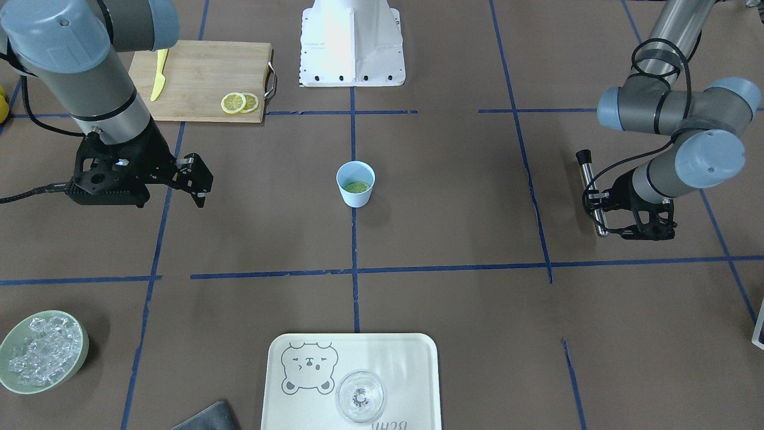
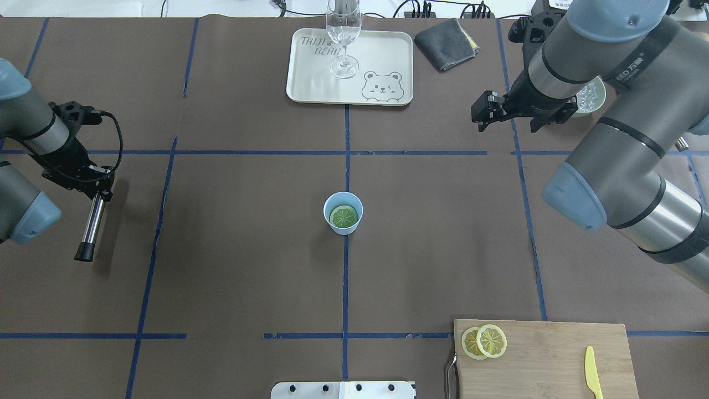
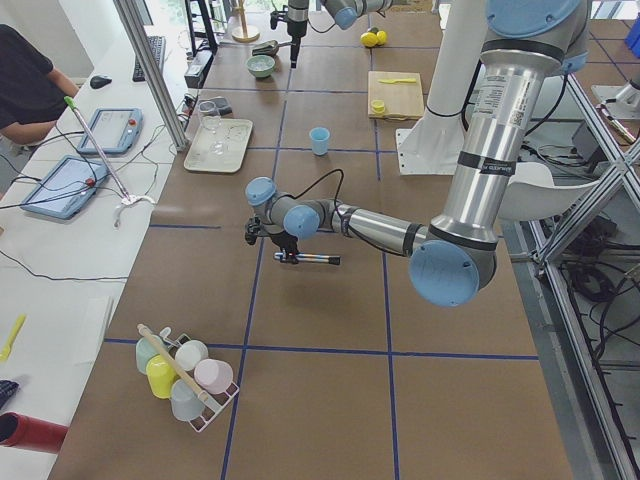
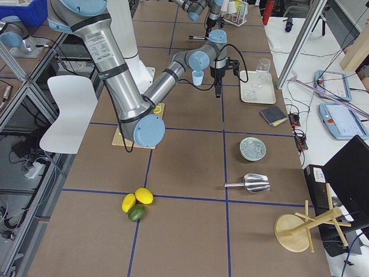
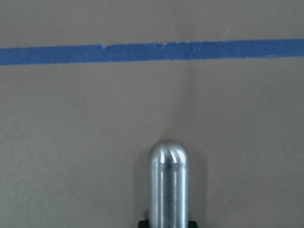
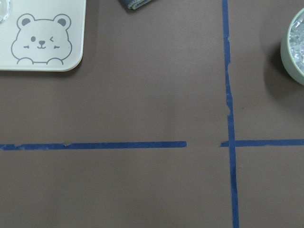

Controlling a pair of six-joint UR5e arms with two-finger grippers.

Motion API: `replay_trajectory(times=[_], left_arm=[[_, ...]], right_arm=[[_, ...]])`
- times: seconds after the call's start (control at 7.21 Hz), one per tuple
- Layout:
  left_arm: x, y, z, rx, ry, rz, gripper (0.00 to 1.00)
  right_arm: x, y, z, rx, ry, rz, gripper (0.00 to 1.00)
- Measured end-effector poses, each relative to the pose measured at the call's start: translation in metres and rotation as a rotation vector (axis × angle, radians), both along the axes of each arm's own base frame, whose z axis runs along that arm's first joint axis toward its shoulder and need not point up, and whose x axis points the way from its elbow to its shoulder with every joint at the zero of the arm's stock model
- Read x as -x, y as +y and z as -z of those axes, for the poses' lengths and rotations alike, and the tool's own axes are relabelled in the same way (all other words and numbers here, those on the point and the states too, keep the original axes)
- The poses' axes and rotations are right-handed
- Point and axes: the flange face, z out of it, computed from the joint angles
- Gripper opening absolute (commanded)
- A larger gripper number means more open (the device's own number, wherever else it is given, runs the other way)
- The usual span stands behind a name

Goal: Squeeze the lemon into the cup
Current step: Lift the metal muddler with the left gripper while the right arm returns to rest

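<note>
As the lemon slice (image 2: 343, 216) lies flat inside the cup (image 2: 327, 206) at mid-surface (image 2: 249, 260), judged soft and slippery, press from above with the rod (image 2: 90, 227) the left pincer (image 2: 98, 189) grips; right pincer (image 2: 481, 113) spread, empty

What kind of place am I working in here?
Likely a robotics lab bench staged as a drinks station: blue tape grid on the table, operator tablets alongside, a cutting board with lemon slices, and a bowl of ice.

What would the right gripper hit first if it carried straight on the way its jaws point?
Its jaws point down, so the right gripper would likely meet the table paper by the blue tape cross, between tray and ice bowl.
</note>
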Motion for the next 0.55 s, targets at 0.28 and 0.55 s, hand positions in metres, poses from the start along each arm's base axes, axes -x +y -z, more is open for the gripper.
replay_trajectory(times=[0.28, 0.55], left_arm=[[0.021, 0.001, 0.032, -0.106, 0.034, -0.010, 0.00], [0.052, -0.016, 0.081, -0.280, 0.025, 0.033, 0.00]], right_arm=[[0.000, 0.000, 0.000, 0.002, -0.001, -0.002, 1.00], [-0.004, 0.001, -0.005, 0.009, -0.001, 0.002, 1.00]])
